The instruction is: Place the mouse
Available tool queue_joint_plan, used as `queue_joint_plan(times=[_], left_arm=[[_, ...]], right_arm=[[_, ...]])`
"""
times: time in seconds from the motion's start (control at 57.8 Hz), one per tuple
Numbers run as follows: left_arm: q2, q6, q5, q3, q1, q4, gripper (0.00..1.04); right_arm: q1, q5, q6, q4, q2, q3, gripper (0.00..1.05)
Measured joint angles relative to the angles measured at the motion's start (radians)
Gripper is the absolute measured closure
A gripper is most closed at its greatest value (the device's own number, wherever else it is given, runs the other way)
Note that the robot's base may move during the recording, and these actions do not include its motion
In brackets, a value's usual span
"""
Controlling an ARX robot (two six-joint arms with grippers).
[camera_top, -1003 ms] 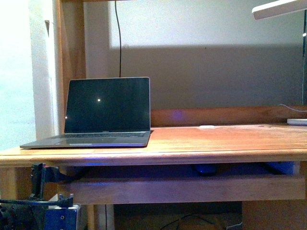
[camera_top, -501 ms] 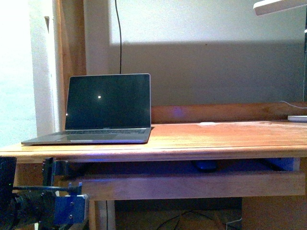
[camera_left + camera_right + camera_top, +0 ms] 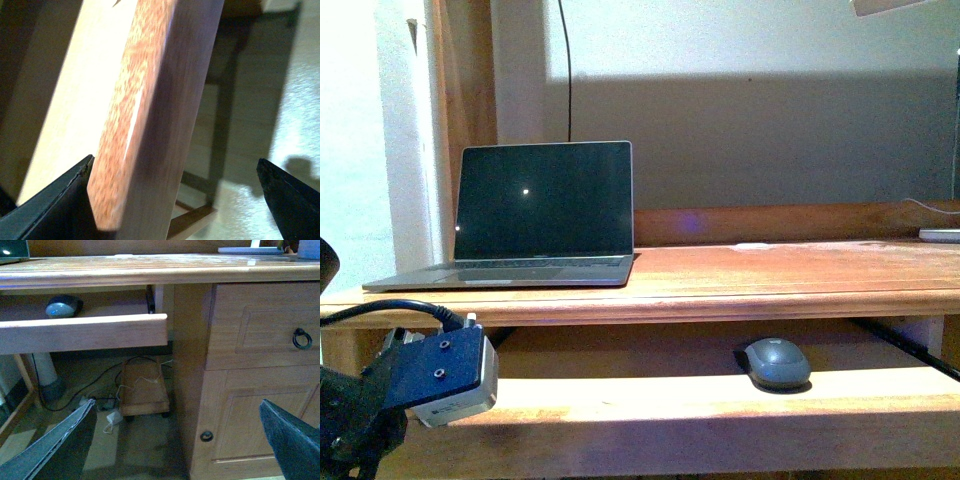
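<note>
Mouse (image 3: 777, 362) on pull-out tray (image 3: 650, 400), long axis roughly front-back; left fingers (image 3: 50, 210), right fingers (image 3: 55, 450) spread wide.

Laptop (image 3: 545, 215) on tabletop (image 3: 770, 275), left end, near front edge, lid up. Cable (image 3: 567, 80) hangs behind tabletop's left part. Small flat disc (image 3: 752, 245) on tabletop, right of middle, toward back. Flat slab (image 3: 940, 235) on tabletop, far right, at back. Sliding shelf (image 3: 650, 395) under tabletop, drawn out past its front edge. Mouse (image 3: 776, 362) on shelf, below tabletop's right half. Drawer (image 3: 260, 322) under tabletop's right end; cupboard door (image 3: 250, 415) beneath drawer. Low cart (image 3: 145, 390) on floor under tabletop. Left arm (image 3: 420, 380) before tabletop, below its left end.
</note>
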Motion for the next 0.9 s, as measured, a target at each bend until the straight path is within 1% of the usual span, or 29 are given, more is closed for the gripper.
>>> queue_joint_plan(times=[0.19, 0.277, 0.294, 0.346, 0.398, 0.432, 0.45, 0.467, 0.484, 0.519, 0.536, 0.553, 0.605, 0.622, 0.657, 0.674, 0.709, 0.726, 0.744, 0.761, 0.778, 0.865, 0.899], left_arm=[[-0.058, -0.101, 0.095, -0.007, -0.008, -0.115, 0.08], [-0.079, -0.2, 0.181, -0.007, -0.019, -0.168, 0.08], [-0.082, -0.206, 0.187, -0.008, -0.021, -0.172, 0.08], [-0.095, -0.272, 0.246, -0.017, -0.035, -0.18, 0.08], [-0.111, -0.354, 0.294, -0.037, -0.051, -0.161, 0.08], [-0.119, -0.383, 0.305, -0.048, -0.056, -0.137, 0.08], [-0.126, -0.436, 0.323, -0.061, -0.061, -0.105, 0.08], [-0.134, -0.502, 0.327, -0.079, -0.068, -0.041, 0.08], [-0.137, -0.526, 0.323, -0.085, -0.07, -0.014, 0.08], [-0.14, -0.588, 0.304, -0.101, -0.073, 0.081, 0.08], [-0.14, -0.655, 0.267, -0.108, -0.073, 0.15, 0.08], [-0.14, -0.682, 0.248, -0.11, -0.073, 0.185, 0.08], [-0.134, -0.829, 0.127, -0.111, -0.066, 0.374, 0.08], [-0.132, -0.843, 0.101, -0.11, -0.064, 0.41, 0.08], [-0.127, -0.952, -0.011, -0.103, -0.05, 0.542, 0.08], [-0.127, -0.977, -0.026, -0.101, -0.047, 0.57, 0.08], [-0.127, -1.056, -0.122, -0.095, -0.037, 0.649, 0.08], [-0.127, -1.064, -0.15, -0.093, -0.035, 0.673, 0.08], [-0.127, -1.093, -0.206, -0.092, -0.029, 0.715, 0.08], [-0.129, -1.107, -0.233, -0.091, -0.026, 0.732, 0.08], [-0.135, -1.141, -0.282, -0.091, -0.021, 0.762, 0.08], [-0.163, -1.172, -0.415, -0.109, -0.014, 0.838, 0.08], [-0.185, -1.179, -0.449, -0.125, -0.014, 0.844, 0.08]], right_arm=[[0.0, 0.0, 0.0, 0.0, 0.0, 0.0, 0.07], [0.0, 0.0, 0.0, 0.0, 0.0, 0.0, 0.07], [0.0, 0.0, 0.0, 0.0, 0.0, 0.0, 0.07], [0.0, 0.0, 0.0, 0.0, 0.0, 0.0, 0.07], [0.0, 0.0, 0.0, 0.0, 0.0, 0.0, 0.07], [0.0, 0.0, 0.0, 0.0, 0.0, 0.0, 0.07], [0.0, 0.0, 0.0, 0.0, 0.0, 0.0, 0.07], [0.0, 0.0, 0.0, 0.0, 0.0, 0.0, 0.07], [0.0, 0.0, 0.0, 0.0, 0.0, 0.0, 0.07], [0.0, 0.0, 0.0, 0.0, 0.0, 0.0, 0.07], [0.0, 0.0, 0.0, 0.0, 0.0, 0.0, 0.07], [0.0, 0.0, 0.0, 0.0, 0.0, 0.0, 0.07], [0.0, 0.0, 0.0, 0.0, 0.0, 0.0, 0.07], [0.0, 0.0, 0.0, 0.0, 0.0, 0.0, 0.07], [0.0, 0.0, 0.0, 0.0, 0.0, 0.0, 0.07], [0.0, 0.0, 0.0, 0.0, 0.0, 0.0, 0.07], [0.0, 0.0, 0.0, 0.0, 0.0, 0.0, 0.07], [0.0, 0.0, 0.0, 0.0, 0.0, 0.0, 0.07], [0.0, 0.0, 0.0, 0.0, 0.0, 0.0, 0.07], [0.0, 0.0, 0.0, 0.0, 0.0, 0.0, 0.07], [0.0, 0.0, 0.0, 0.0, 0.0, 0.0, 0.07], [0.0, 0.0, 0.0, 0.0, 0.0, 0.0, 0.07], [0.0, 0.0, 0.0, 0.0, 0.0, 0.0, 0.07]])
